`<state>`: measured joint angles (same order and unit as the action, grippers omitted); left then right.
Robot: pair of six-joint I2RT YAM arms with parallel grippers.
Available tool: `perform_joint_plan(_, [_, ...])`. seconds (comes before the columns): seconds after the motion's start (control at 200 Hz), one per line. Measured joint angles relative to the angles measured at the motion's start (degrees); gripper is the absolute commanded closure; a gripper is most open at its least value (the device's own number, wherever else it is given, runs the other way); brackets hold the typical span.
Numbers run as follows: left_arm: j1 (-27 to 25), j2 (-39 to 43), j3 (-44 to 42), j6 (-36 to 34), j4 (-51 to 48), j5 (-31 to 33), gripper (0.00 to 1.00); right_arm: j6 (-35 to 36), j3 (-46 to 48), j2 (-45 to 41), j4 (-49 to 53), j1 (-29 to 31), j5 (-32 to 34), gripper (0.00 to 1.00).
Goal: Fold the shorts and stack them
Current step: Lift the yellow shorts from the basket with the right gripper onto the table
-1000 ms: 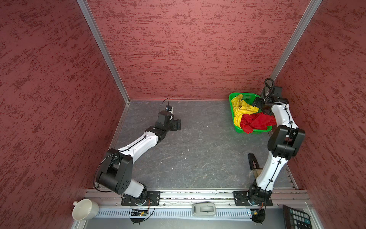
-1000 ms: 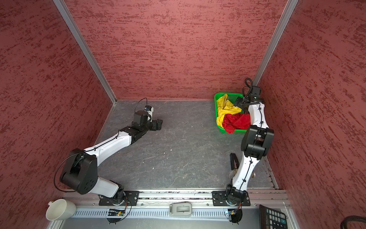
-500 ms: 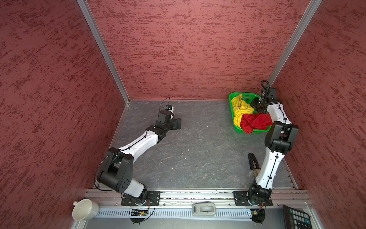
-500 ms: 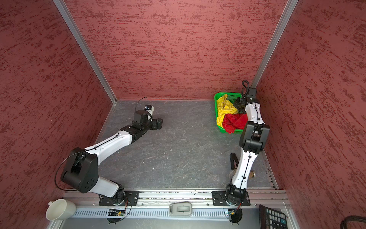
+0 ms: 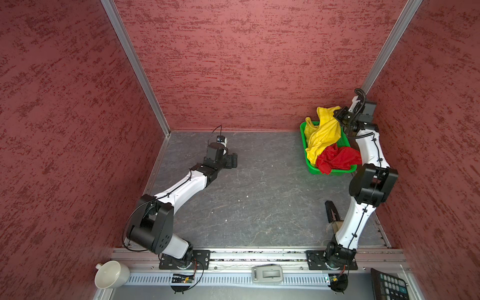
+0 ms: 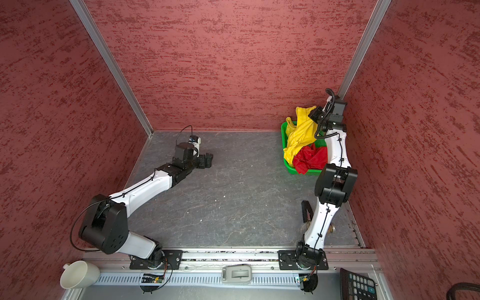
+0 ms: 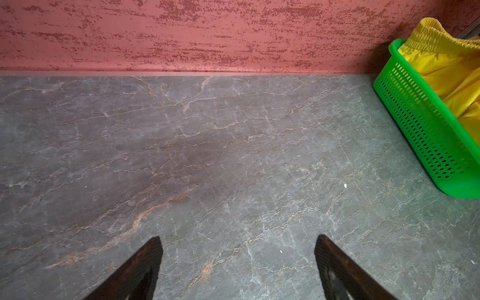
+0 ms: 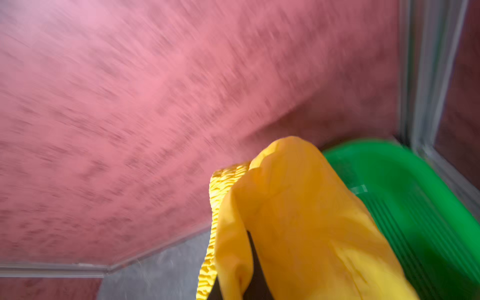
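**Item 1.** Right end effector (image 5: 339, 118): clamped on a bunch of the yellow shorts (image 5: 323, 132). The fabric hangs from it and trails into the green perforated basket (image 5: 335, 172) directly beneath.

**Item 2.** Red shorts (image 5: 337, 159): crumpled in the basket, below the right end effector and toward its arm's base, touching the yellow pair.

**Item 3.** Left end effector (image 5: 233, 161): jaws apart, empty, held well above bare bench (image 5: 259, 197). The basket is well apart, off to its side.

**Progress.** 0 of 2 pairs folded, 0 stacked, and neither is clear of the basket. By my judgement this is the first pull-out, so spreading, folding both pairs and stacking all remain.

**Views.**
- Both top views alone show the red pair and both arms.
- The left wrist view adds the yellow pair's gathered waistband above the basket rim, and the basket's slotted wall.
- The right wrist view is blurred. It shows yellow cloth draped over a dark finger.
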<state>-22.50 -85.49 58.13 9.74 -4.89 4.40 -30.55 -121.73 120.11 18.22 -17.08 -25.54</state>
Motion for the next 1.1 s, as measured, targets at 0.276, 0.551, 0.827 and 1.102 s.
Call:
perform_joint_plan(0.276, [0.0,2.25,1.62,-0.15,0.0,0.22,0.08,-5.07,-21.42,5.38,-5.66,0.02,-5.4,1.0])
perform_joint_plan(0.551, [0.0,3.87,2.19,-0.57,0.17,0.24,0.07,-6.8,-25.88,6.43,-11.15,1.46,-8.0,1.0])
perform_joint_plan(0.827, [0.0,8.87,2.23,-1.09,1.05,0.94,0.08,-6.14,-25.86,2.4,-13.31,6.14,-10.49,1.0])
perform_joint_plan(1.102, [0.0,13.11,2.23,-1.62,1.57,3.21,0.07,-4.0,-25.99,-9.25,-17.05,11.69,-13.62,1.0])
